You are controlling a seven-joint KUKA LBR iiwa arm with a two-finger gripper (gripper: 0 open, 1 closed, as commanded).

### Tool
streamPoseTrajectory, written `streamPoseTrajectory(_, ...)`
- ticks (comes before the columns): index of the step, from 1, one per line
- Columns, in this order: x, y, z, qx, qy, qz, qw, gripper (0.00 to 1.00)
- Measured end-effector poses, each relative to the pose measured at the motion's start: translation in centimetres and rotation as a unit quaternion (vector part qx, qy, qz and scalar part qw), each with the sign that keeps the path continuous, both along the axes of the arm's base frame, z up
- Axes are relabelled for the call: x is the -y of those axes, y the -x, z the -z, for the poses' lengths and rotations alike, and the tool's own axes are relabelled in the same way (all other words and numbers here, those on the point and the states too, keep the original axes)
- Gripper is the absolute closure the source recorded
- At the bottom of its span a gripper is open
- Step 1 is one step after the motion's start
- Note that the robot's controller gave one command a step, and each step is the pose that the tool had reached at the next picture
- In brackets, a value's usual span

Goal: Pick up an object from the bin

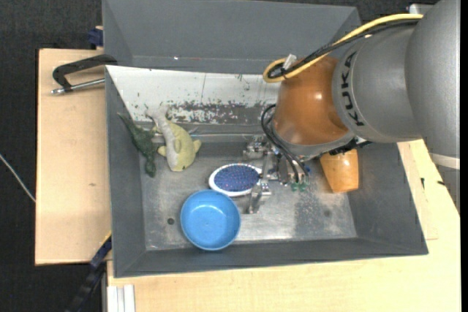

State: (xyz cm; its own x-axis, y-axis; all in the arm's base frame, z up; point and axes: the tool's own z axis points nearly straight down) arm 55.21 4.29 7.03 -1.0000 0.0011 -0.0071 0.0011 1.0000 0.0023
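My gripper (257, 176) reaches down into the middle of the bin, open, one fingertip (254, 150) toward the back and the other (254, 201) toward the front. A small oval white-rimmed thing with a dotted blue top (234, 177) lies on the floor at the left of the fingers, its right edge between them. A round blue bowl (210, 219) sits just in front of it, near the front wall. An orange block or cup (341, 171) stands right of the gripper, partly hidden by the arm.
A pale yellow-white soft toy fish (176, 145) and a dark green toy dinosaur (143, 143) lie together at the bin's left wall. The arm and its orange cover hang over the right rear of the bin. Bare floor shows at the front right.
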Motion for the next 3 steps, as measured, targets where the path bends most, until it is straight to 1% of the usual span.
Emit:
streamPoseTrajectory(1,-5.8,0.3,-0.8,-0.0004,-0.001,-0.018,0.9998,0.00)
streamPoseTrajectory(2,-5.4,0.3,-0.8,-0.0006,0.000,-0.015,0.9999,1.00)
streamPoseTrajectory(3,-6.6,0.7,-15.4,0.0029,0.000,-0.109,0.9941,1.00)
